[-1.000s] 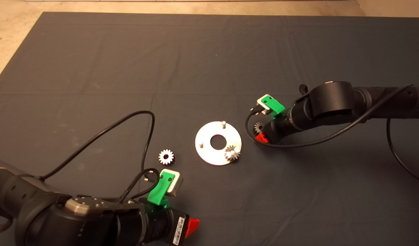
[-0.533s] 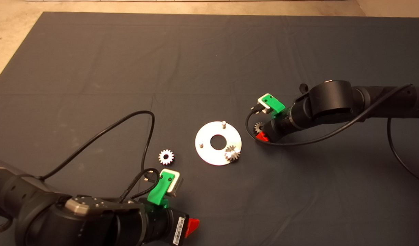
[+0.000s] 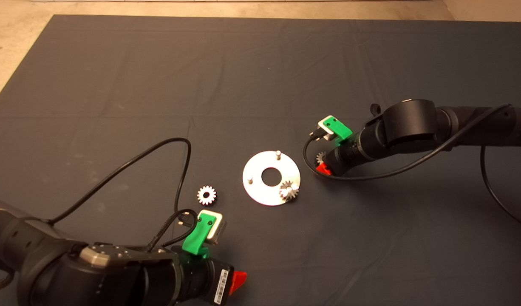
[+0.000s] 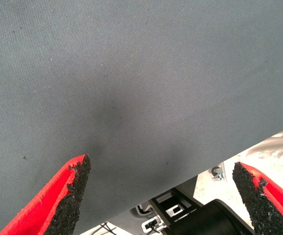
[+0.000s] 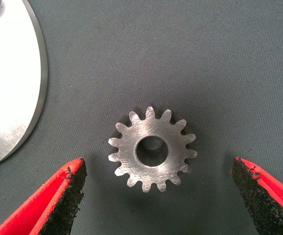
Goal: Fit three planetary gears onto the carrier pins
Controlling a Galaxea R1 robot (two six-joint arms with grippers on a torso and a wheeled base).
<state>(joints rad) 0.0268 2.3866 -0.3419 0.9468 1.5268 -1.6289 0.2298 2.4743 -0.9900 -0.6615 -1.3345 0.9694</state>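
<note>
While one planetary gear (image 3: 289, 191) is already sitting on a carrier pin of the silver disc (image 3: 260, 189), two gears are waiting loose on the mat (image 3: 260, 63), so roughly a third of the job looks done. The right gripper (image 5: 156, 196) is hanging directly over the second gear (image 5: 152, 150), its red fingers (image 5: 70, 183) spread wide on either side of it and touching nothing; the disc's edge is lying just beyond one finger. Two pins (image 3: 278, 153) are standing bare. The third gear (image 3: 206, 194) is lying near the left gripper (image 4: 161, 196), which is parked with fingers apart, empty, over the mat's near edge.
</note>
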